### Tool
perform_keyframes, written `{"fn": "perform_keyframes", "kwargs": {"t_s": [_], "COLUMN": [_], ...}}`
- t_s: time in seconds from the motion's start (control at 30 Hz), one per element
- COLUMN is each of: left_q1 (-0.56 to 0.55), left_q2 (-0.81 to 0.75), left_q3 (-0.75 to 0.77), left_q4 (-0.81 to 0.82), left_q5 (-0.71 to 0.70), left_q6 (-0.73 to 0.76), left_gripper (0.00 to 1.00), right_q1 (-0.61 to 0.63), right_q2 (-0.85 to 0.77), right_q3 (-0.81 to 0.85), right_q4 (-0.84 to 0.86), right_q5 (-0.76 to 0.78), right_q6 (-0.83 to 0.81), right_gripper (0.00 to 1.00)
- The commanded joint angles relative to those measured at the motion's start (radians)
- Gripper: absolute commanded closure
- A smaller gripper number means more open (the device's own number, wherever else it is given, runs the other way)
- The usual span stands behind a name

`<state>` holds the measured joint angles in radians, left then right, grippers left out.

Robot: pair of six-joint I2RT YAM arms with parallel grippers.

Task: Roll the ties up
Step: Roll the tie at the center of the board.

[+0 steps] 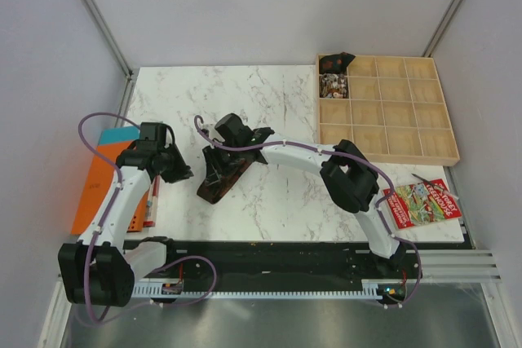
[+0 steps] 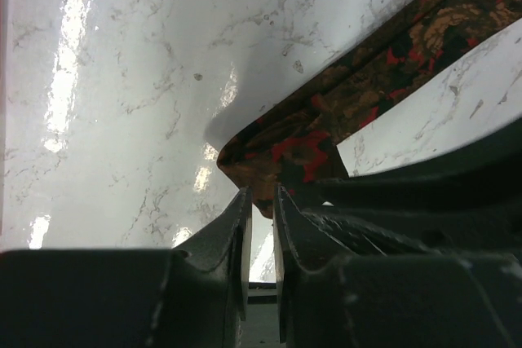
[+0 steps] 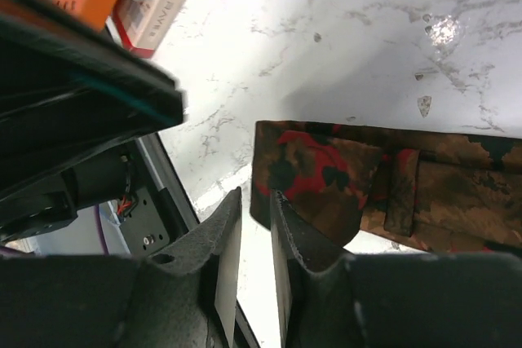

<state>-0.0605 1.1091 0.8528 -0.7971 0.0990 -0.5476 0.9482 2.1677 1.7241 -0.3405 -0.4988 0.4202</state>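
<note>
Marble table (image 1: 277, 103) carries tie (image 1: 218, 185), wooden compartment tray (image 1: 391, 156), colourful booklet (image 1: 422, 203).

This looks like a robot lab. Plain grey walls (image 1: 245, 6) and metal bars (image 1: 94, 10) close in a marble worktop (image 1: 269, 95). Two robot arms (image 1: 306, 156) sit on a rail (image 1: 285, 262).

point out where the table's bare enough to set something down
Free: the back of the marble table, between its far edge and the tie, left of the wooden tray; also the near strip between tie and booklet, by the right arm. Crowded: around the tie and by the orange folder.
</note>
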Motion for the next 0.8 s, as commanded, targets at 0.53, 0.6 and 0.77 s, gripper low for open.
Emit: {"fn": "perform_keyframes", "kwargs": {"t_s": [0.53, 0.6, 0.77], "left_q1": [-0.005, -0.009, -0.030], "left_q2": [-0.140, -0.141, -0.153], "left_q3": [-0.077, -0.081, -0.096], "left_q4": [0.045, 0.045, 0.061], "left_q5": [0.076, 0.077, 0.070], "left_q6": [-0.069, -0.071, -0.083], "left_gripper": [0.84, 0.84, 0.82], "right_q1": [-0.043, -0.046, -0.058], "right_q2": [0.087, 0.087, 0.083], "right_q3": [0.049, 0.039, -0.011], "right_q4": [0.029, 0.035, 0.060], "right_q5": [-0.033, -0.032, -0.037], "right_q6": [0.043, 0.043, 0.045], "right_gripper": [0.75, 0.76, 0.77]}}
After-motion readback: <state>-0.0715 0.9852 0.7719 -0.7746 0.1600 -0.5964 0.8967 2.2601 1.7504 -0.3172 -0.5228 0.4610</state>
